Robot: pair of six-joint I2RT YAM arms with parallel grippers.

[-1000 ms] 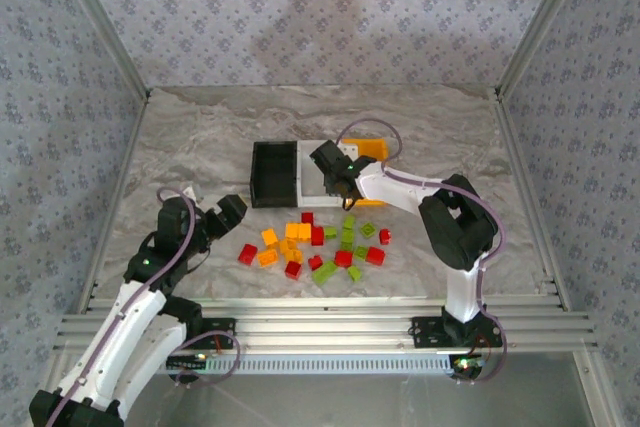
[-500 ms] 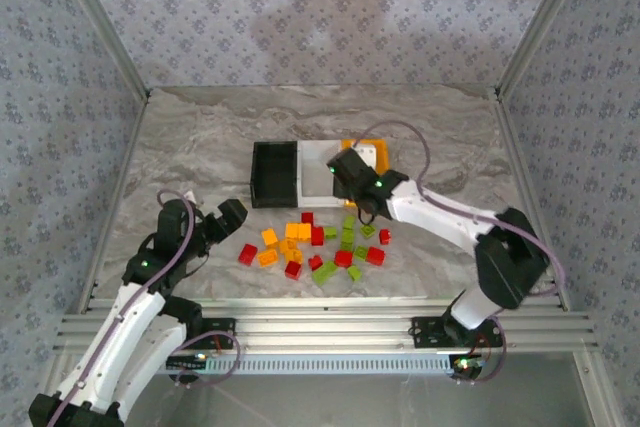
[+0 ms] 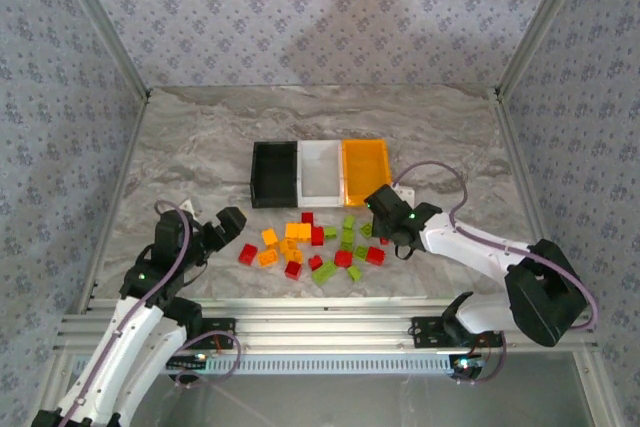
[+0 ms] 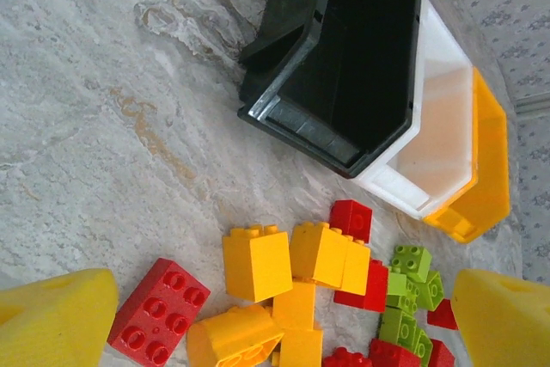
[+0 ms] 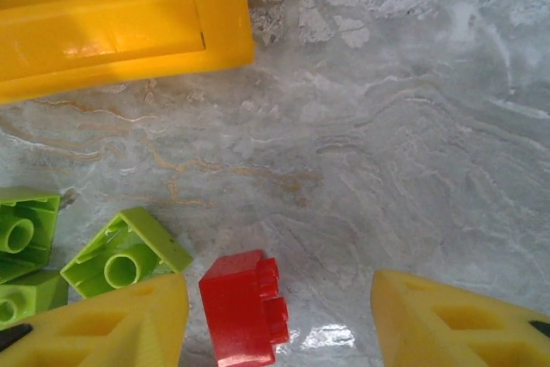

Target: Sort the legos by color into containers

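Toward the middle of the grey, veined worktop (image 3: 190, 147) you find the containers (image 3: 320, 187). They are three glossy open-top rectangular bins joined in a row: black bin (image 3: 273, 172), white bin (image 3: 320, 169) and orange-yellow bin (image 3: 365, 169), left to right. The legos (image 3: 318, 244) lie loose in a cluster between that row and the near edge. They are small studded plastic bricks in red, orange-yellow and lime green.

Consult the top view for the overall layout, with one arm at each side of the cluster. The left wrist view adds detail: the stepped end wall of the black bin (image 4: 361, 58) and the round studs on single bricks. The right wrist view shows two green bricks (image 5: 129, 251) lying upturned, their hollow undersides exposed.

Check the left gripper (image 3: 235, 225). Its yellow fingers (image 4: 51, 315) stand wide apart at the left side of the cluster and grip nothing.

Check the right gripper (image 5: 279, 285). Its fingers are apart over bare worktop near the orange-yellow bin. A red brick (image 5: 243, 307) lies between them, just beside one finger and unclamped; you cannot tell whether they touch.
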